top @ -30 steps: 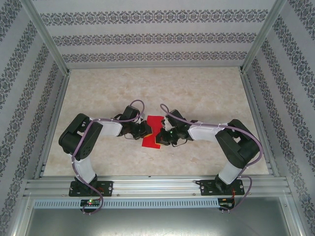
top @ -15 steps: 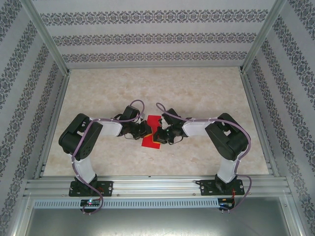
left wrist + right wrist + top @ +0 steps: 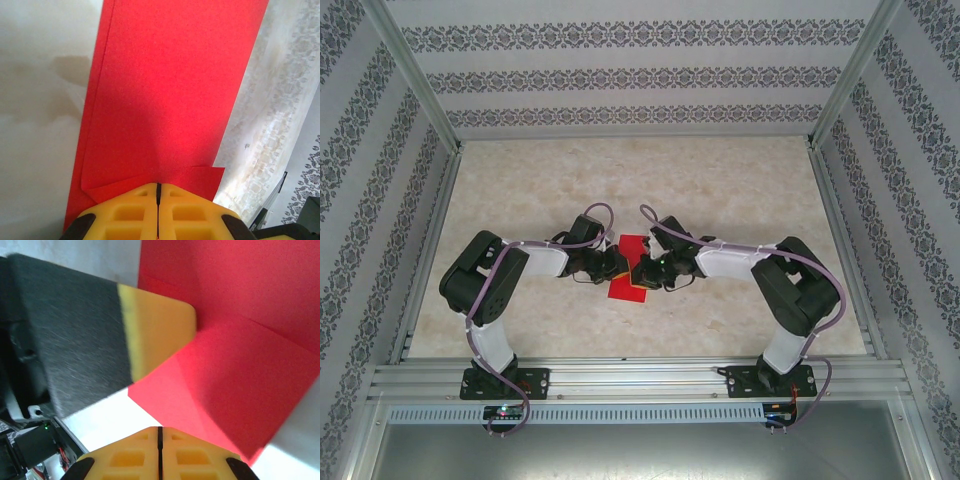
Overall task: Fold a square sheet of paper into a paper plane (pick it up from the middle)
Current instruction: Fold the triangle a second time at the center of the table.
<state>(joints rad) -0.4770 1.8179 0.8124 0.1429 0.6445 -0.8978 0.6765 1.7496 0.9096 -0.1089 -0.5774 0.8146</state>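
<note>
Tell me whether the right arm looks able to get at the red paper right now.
Likely yes. The right gripper, jaws shut, sits just over the red paper near one edge, beside the left gripper. The left gripper rests at another edge, leaving this side free.

A: Colour of the square sheet of paper [image 3: 170, 90]?
B: Bright red, plain, unmarked; darker red in shadow.
A: Of the table [image 3: 720, 190]?
B: Pale beige, marbled.
A: Of the walls [image 3: 620, 80]?
B: White, banded with grey floral stripes.
A: Of the jaws?
B: Yellow at the tips, black behind.
A: Of the arms [image 3: 535, 262]?
B: Black joints, white links, purple cabling.
A: Of the frame [image 3: 620, 380]?
B: Silver metal.
</note>
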